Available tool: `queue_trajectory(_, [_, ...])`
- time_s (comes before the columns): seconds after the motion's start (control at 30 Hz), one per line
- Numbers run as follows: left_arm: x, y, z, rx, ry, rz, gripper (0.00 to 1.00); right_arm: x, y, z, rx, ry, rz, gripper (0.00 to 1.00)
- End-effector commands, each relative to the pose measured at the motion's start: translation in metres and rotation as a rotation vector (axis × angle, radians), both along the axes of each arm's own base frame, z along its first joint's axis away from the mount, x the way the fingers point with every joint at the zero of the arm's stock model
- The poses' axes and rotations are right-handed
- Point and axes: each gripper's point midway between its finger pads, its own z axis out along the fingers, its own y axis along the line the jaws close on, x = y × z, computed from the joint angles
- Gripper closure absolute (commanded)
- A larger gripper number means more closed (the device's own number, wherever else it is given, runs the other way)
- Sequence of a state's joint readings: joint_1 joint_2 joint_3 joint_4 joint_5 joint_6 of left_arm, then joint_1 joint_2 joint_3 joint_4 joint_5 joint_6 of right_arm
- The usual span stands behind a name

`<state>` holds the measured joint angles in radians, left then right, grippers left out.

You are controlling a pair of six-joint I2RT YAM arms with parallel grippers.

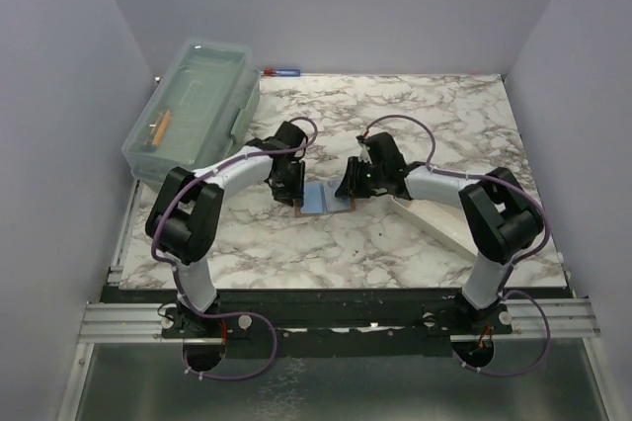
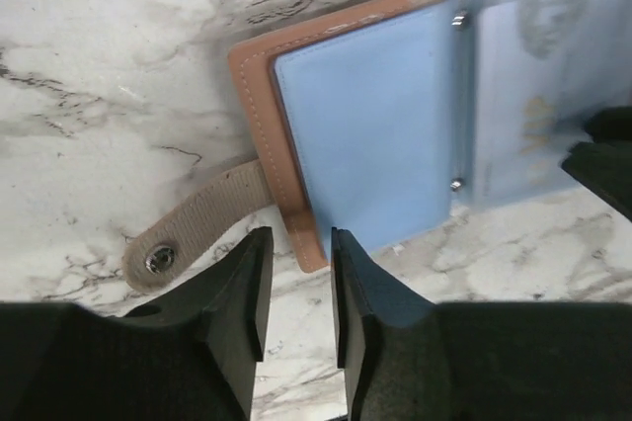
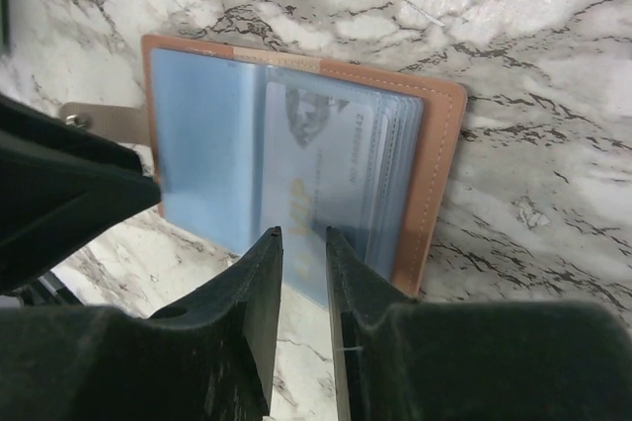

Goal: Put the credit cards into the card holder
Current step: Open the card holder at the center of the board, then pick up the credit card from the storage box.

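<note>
The card holder point(image 1: 321, 199) lies open and flat between the two arms, brown leather outside point(image 3: 434, 184), light blue lining point(image 2: 375, 134) and clear sleeves inside. A light blue card point(image 3: 316, 184) with gold lettering sits in the right-hand sleeves, its near edge level with the holder's edge. My right gripper point(image 3: 299, 235) hovers at that edge, jaws narrowly open with nothing pinched. My left gripper point(image 2: 301, 238) is narrowly open at the holder's near-left corner, beside the tan snap strap point(image 2: 188, 233). The tan-gold and dark cards are out of view.
A clear lidded plastic box point(image 1: 193, 105) stands at the back left. A long white tray point(image 1: 434, 218) lies under the right arm. A small red-and-blue object point(image 1: 279, 72) rests at the back wall. Grey walls close in the marble table.
</note>
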<state>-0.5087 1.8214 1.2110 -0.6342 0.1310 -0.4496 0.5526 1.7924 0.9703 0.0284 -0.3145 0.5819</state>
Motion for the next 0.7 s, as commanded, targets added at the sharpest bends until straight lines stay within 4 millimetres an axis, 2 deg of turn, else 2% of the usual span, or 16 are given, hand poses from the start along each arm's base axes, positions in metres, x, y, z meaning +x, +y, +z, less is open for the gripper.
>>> queue_trajectory(0.0, [0.015,-0.025,0.077,-0.178,-0.147,-0.003,0.61,-0.003,-0.017,0.023,-0.101,0.008,-0.018,0.71])
queue_trajectory(0.07, [0.005,-0.046,0.103,-0.301,-0.168,-0.034,0.54,-0.001,-0.02,0.056,-0.096,-0.036,-0.027,0.67])
queue_trajectory(0.13, [-0.006,-0.062,0.121,-0.4,-0.183,-0.058,0.47,-0.006,-0.031,0.08,-0.112,-0.057,-0.06,0.56])
queue_trajectory(0.27, [-0.006,-0.079,0.146,-0.491,-0.255,-0.069,0.37,-0.018,-0.069,0.103,-0.17,-0.072,-0.202,0.31])
queue_trajectory(0.33, [-0.002,-0.087,0.155,-0.525,-0.273,-0.077,0.35,-0.027,-0.091,0.102,-0.179,-0.032,-0.307,0.23])
queue_trajectory(0.4, [-0.001,-0.096,0.164,-0.559,-0.284,-0.105,0.34,-0.034,-0.117,0.095,-0.173,0.019,-0.436,0.21])
queue_trajectory(0.47, [-0.005,-0.102,0.17,-0.585,-0.297,-0.159,0.32,-0.043,-0.134,0.087,-0.148,0.062,-0.538,0.2])
queue_trajectory(0.53, [-0.007,-0.102,0.168,-0.58,-0.307,-0.206,0.31,-0.051,-0.15,0.078,-0.144,0.097,-0.635,0.17])
queue_trajectory(0.67, [-0.016,-0.097,0.143,-0.54,-0.269,-0.224,0.29,-0.06,-0.169,0.061,-0.12,0.143,-0.747,0.12])
